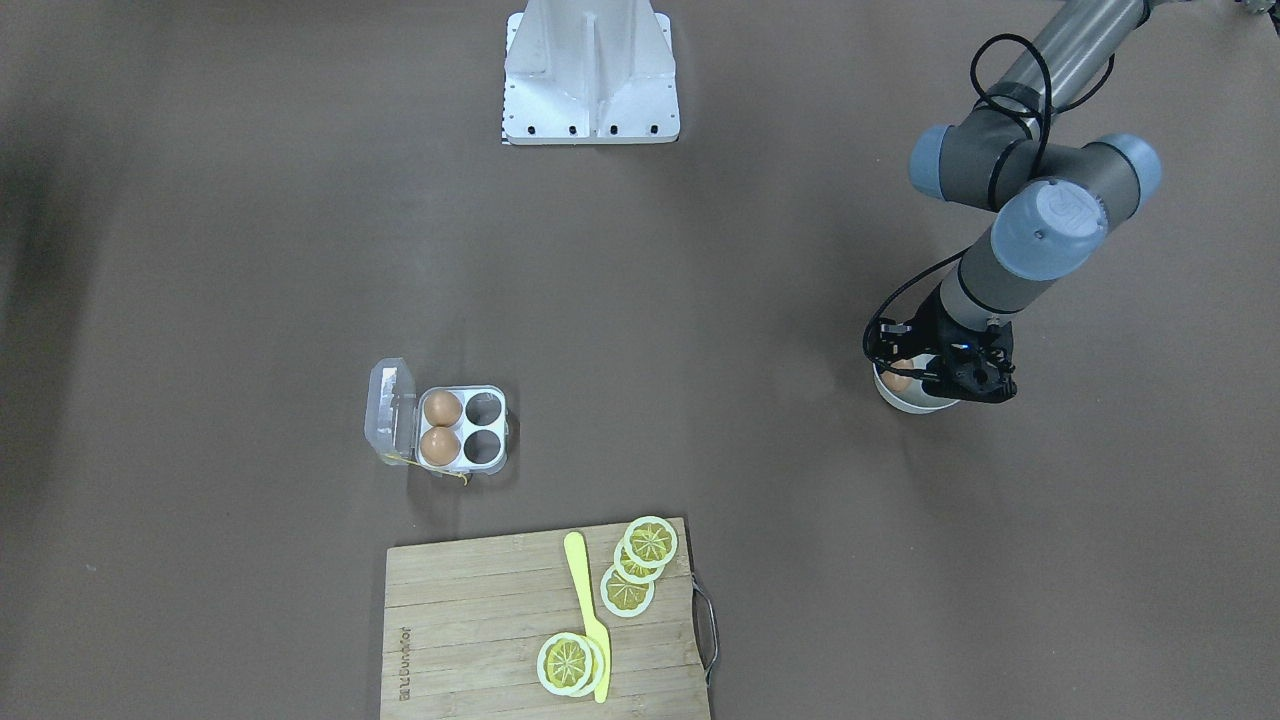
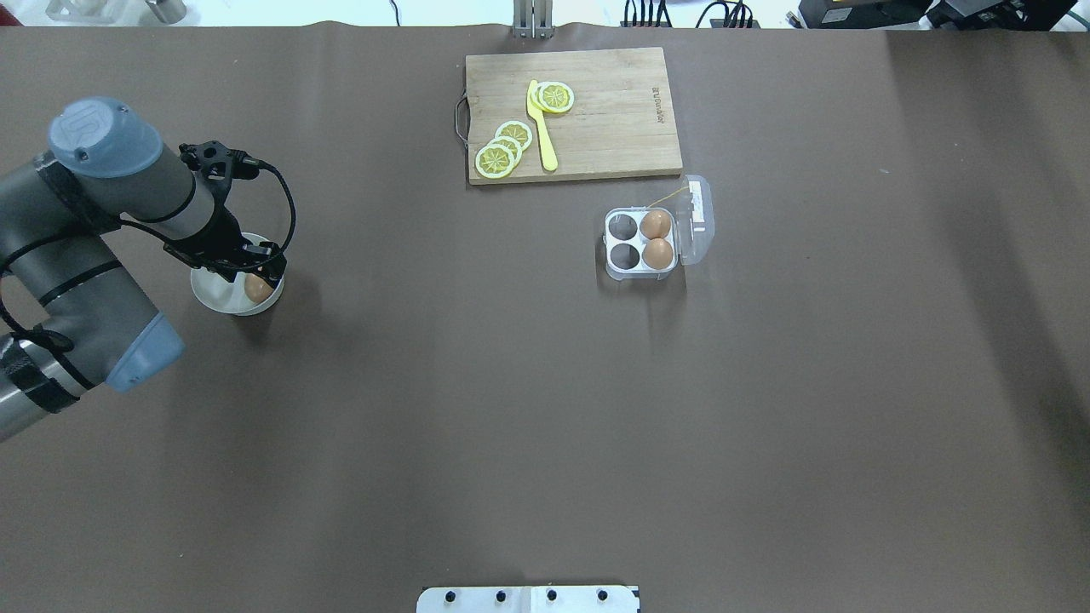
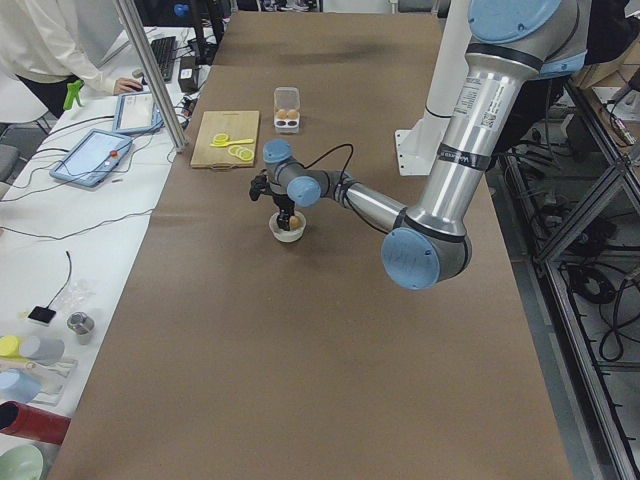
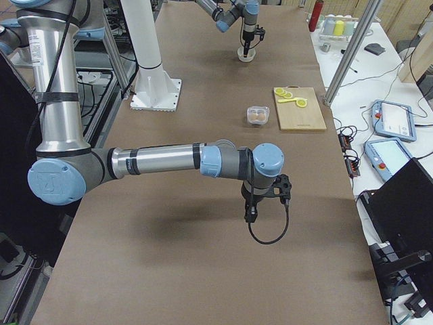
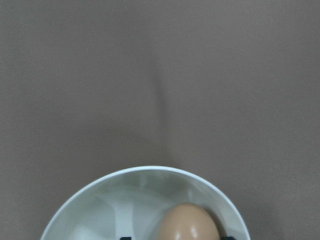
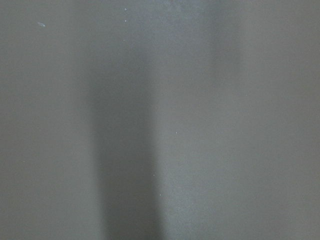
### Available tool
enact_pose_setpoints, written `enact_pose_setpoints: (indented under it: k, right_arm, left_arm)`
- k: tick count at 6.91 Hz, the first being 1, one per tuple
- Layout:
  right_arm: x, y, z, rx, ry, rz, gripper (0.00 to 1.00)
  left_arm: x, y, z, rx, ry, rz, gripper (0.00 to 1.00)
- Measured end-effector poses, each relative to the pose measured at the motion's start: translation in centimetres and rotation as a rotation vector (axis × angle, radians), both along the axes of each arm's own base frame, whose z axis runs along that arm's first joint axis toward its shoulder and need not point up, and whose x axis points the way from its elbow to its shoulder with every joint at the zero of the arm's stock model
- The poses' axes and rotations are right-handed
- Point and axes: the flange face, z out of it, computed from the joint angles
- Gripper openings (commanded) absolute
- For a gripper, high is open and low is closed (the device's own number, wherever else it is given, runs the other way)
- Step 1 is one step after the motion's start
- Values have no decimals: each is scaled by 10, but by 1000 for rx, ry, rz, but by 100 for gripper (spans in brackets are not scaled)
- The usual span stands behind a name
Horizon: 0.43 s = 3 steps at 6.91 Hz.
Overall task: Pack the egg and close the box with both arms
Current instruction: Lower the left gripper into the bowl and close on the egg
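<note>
1. Nearest the left wrist lens is the egg (image 5: 188,222), tan and smooth. It lies in a round white bowl (image 5: 150,171), off to one side of the bowl's floor.
2. The left claw (image 5: 177,238) hangs down into the bowl, released. Its two black fingertips (image 5: 125,238) stand either side of the egg, and one of them is clearly apart from the shell.
3. The bowl stands on the brown counter (image 2: 477,383), toward the end on the robot's left and well apart from the box (image 1: 485,443).
4. The box sits near the counter's middle, closer to the operators' edge than to the robot's.
5. Its clear lid (image 1: 390,410) is swung open on the side away from the bowl.
6. Two eggs (image 1: 442,409) fill the cells beside the hinge, and the two cells facing the bowl are unfilled.
7. A yellow string (image 1: 440,470) trails along the box's side nearest the operators' edge.
8. A wooden cutting board (image 1: 480,620) lies at the operators' edge, near the box. It carries lemon slices (image 1: 650,541) and a yellow knife (image 1: 588,620).
9. The right arm (image 4: 162,161) reaches over the counter's right-hand end. The right claw (image 4: 250,215) points down above bare counter, and I cannot tell whether it is released or clenched.
</note>
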Motion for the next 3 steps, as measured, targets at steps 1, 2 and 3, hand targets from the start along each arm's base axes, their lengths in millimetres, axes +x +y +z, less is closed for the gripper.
enact_pose_setpoints:
  k: [1, 2, 3]
  right_arm:
    - [0, 0, -1, 1, 0, 0, 100]
    - [0, -1, -1, 2, 0, 0, 100]
    - [0, -1, -2, 3, 0, 0, 100]
  left_arm:
    - [0, 0, 1, -2, -2, 0, 69]
    - [0, 0, 3, -3, -4, 1, 69]
    - [1, 0, 4, -5, -6, 2, 69]
